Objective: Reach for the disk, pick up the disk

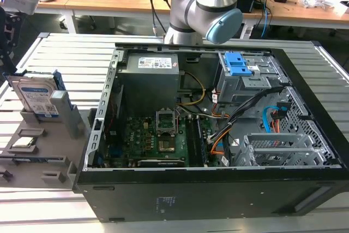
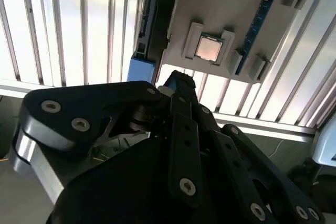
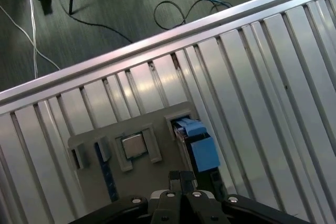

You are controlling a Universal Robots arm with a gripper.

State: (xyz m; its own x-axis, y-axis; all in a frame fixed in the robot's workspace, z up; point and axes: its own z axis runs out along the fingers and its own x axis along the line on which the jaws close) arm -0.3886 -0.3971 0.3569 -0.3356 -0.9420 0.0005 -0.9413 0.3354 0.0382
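The disk (image 1: 36, 96) stands on edge in a slot of a grey holder (image 1: 52, 159) at the exterior view's left, beside the open computer case. It is silver-grey with a white-and-blue label and a blue bracket. In both wrist views I look down on it edge-on: the disk (image 3: 201, 149) shows its blue bracket end, and the disk (image 2: 142, 68) lies just past the fingertips. My gripper (image 3: 181, 176) hangs above the holder, apart from the disk, with its fingers pressed together and nothing between them. The gripper (image 2: 176, 80) points almost straight down.
A small square CPU chip (image 3: 132, 145) sits in the holder next to the disk's slot. The black open computer case (image 1: 218, 189) stands on the slatted metal table (image 1: 65, 53). The table's edge rail (image 3: 157, 45) borders a floor with cables.
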